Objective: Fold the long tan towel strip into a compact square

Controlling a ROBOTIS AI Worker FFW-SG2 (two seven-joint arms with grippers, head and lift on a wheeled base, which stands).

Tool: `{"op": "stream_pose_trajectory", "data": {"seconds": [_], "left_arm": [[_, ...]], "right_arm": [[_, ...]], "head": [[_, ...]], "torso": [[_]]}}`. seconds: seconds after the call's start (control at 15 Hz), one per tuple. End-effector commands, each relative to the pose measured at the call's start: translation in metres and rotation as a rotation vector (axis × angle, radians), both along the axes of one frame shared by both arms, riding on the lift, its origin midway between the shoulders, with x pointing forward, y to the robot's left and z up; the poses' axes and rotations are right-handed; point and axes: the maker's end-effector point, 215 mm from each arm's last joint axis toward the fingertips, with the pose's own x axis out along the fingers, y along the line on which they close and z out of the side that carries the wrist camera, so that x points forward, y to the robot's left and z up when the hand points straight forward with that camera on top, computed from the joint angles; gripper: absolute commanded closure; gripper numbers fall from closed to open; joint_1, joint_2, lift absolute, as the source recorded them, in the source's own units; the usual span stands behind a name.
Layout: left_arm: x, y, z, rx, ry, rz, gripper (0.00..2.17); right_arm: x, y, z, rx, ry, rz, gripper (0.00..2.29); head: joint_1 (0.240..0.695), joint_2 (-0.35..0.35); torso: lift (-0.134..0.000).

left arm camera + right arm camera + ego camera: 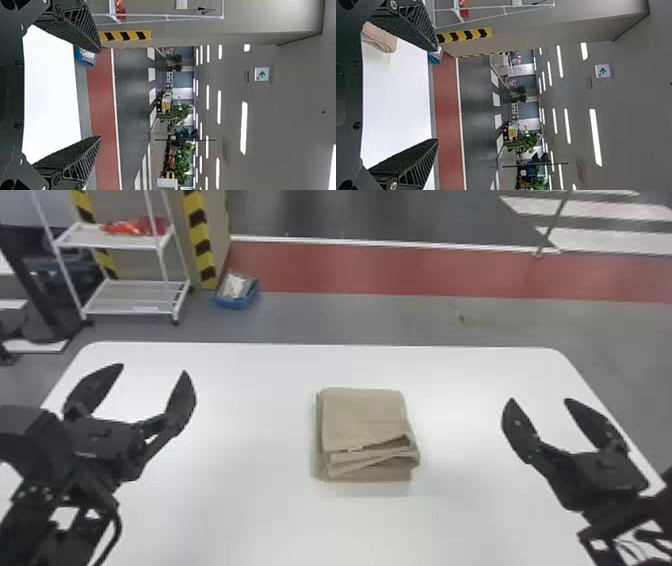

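Towel [364, 414] folding appears all but finished, with the tan cloth lying as a compact, roughly square stack near the middle of a white table [240, 500]. Nearest the robot, the left gripper [152, 368] hangs over the table's left side, its fingers spread with nothing between them. The right gripper [539, 400], its fingers likewise parted and holding nothing, hangs over the right side. Both are well apart from the towel. The stack's near edge shows several layers, slightly fanned and skewed, a small gap opening toward the right corner. The step in hand looks to be the finish: the next move calls for leaving the stack alone or, at most, a light press to even that near edge. The far edge looks neater. Beyond the table stand a blue bin [231, 302] and a white cart [135, 298]. Hidden are the towel's underside and the inner folds, so whether every layer lies flat cannot be told. Both arms are cut off by the head view's edges, and a finger partly covers the towel in the right wrist view.
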Motion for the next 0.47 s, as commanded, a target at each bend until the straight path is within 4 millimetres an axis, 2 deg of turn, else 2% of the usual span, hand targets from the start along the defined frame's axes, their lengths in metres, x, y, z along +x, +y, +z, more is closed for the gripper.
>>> {"op": "stream_pose_trajectory", "data": {"seconds": [0.0, 0.4], "left_arm": [[-0.0011, -0.0012, 0.0014, -0.002, -0.002, -0.002, 0.14], [-0.0029, -0.0016, 0.0028, -0.004, -0.003, -0.002, 0.14]], "right_arm": [[-0.0032, 0.0004, 0.0000, -0.001, 0.002, 0.000, 0.07], [-0.0071, -0.0083, 0.0007, -0.002, 0.003, -0.016, 0.07]], "head": [[0.695, -0.084], [0.695, -0.091]], "torso": [[-0.124], [-0.124]]}}
